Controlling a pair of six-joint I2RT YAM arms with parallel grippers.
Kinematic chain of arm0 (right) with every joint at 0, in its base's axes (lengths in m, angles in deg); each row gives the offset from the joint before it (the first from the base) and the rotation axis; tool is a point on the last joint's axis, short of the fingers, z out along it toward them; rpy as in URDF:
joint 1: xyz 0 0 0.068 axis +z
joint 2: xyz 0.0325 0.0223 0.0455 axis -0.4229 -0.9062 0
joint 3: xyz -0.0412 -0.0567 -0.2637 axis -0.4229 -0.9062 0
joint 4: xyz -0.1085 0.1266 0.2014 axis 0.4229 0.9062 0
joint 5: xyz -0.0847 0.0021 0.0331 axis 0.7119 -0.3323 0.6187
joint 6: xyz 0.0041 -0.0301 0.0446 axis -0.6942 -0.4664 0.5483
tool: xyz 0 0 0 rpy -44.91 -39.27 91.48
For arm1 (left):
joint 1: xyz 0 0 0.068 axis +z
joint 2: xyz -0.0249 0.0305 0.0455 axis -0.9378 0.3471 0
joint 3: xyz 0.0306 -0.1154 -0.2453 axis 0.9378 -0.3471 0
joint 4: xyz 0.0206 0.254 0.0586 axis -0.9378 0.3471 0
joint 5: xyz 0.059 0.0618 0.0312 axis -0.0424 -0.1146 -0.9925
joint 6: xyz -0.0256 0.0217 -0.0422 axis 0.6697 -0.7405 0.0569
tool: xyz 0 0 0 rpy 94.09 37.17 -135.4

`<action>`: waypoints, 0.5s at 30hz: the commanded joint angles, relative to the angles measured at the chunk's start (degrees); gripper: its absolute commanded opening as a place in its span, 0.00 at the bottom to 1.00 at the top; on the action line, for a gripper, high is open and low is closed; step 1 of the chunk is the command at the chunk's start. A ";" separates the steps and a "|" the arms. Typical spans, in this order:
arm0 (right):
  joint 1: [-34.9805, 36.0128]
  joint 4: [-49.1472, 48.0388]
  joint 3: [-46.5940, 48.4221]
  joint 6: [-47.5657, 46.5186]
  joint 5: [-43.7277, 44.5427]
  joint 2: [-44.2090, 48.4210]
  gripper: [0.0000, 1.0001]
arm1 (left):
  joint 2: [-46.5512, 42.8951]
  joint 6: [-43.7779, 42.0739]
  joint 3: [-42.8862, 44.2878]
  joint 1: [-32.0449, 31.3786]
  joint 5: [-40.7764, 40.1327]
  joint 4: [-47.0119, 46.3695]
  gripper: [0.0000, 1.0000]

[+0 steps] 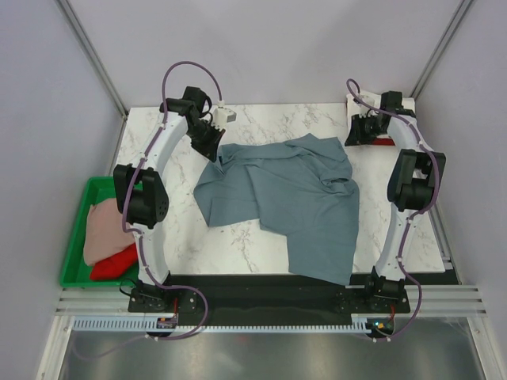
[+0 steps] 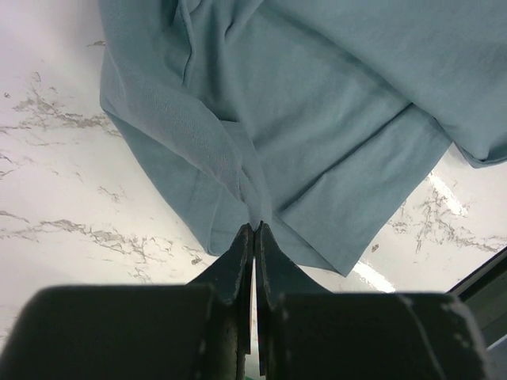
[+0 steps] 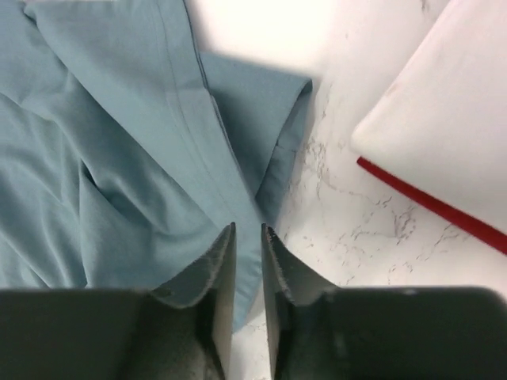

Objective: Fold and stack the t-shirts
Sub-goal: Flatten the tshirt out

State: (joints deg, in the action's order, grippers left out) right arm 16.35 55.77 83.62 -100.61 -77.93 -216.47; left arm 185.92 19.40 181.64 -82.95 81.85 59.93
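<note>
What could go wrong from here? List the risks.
Left pincer pinches only the very edge of the blue-grey shirt; it may slip out when lifted. Right pincer straddles a doubled-over corner and may catch uneven layers. The folded white and red stack lies close by; a sweep could nudge it.

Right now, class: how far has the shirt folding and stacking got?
Done: a white shirt seems folded on a red one, far right. In hand: left gripper pinches the unfolded blue-grey t-shirt. Left: folding it, plus pink shirt and red shirt in the green tray.
</note>
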 commanded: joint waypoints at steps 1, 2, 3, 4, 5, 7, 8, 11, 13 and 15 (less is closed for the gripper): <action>1.19 0.66 3.42 -2.34 0.72 2.45 0.24 | 0.06 -0.46 2.56 -0.02 0.88 -1.22 0.03; 1.28 1.19 3.86 -2.43 0.46 1.66 0.12 | 0.15 -0.46 2.65 -0.10 0.88 -1.22 0.03; 1.37 1.54 4.04 -2.43 0.46 1.57 0.08 | 0.15 -0.46 2.65 -0.02 0.88 -1.22 0.03; 1.63 1.63 3.95 -2.35 0.37 1.39 0.04 | 0.06 -0.46 2.83 -0.02 0.88 -1.31 0.03; 1.72 1.55 3.87 -2.34 0.37 1.57 0.00 | 0.06 -0.38 3.00 -0.02 0.80 -1.31 0.03; 1.98 1.63 3.60 -2.52 0.19 1.74 0.00 | -0.11 -0.55 3.09 -0.02 0.45 -1.39 0.03; 1.99 1.63 3.52 -2.52 0.28 2.18 0.00 | -0.20 -0.55 3.09 -0.02 0.44 -1.39 0.03; 1.90 2.07 3.08 -1.65 1.51 1.83 0.22 | -0.20 -0.46 3.01 0.07 0.44 -1.39 0.03; 1.72 2.25 2.73 -1.12 1.25 0.87 0.32 | -0.11 -0.55 3.01 0.07 0.53 -1.40 0.03; 1.64 2.60 2.55 -0.41 2.12 -0.88 0.39 | -0.46 -0.55 2.83 0.07 0.45 -1.39 0.03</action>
State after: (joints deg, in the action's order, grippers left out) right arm 18.34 57.61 85.65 -101.73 -76.68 -216.38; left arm 185.92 19.40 182.43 -82.95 81.85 59.43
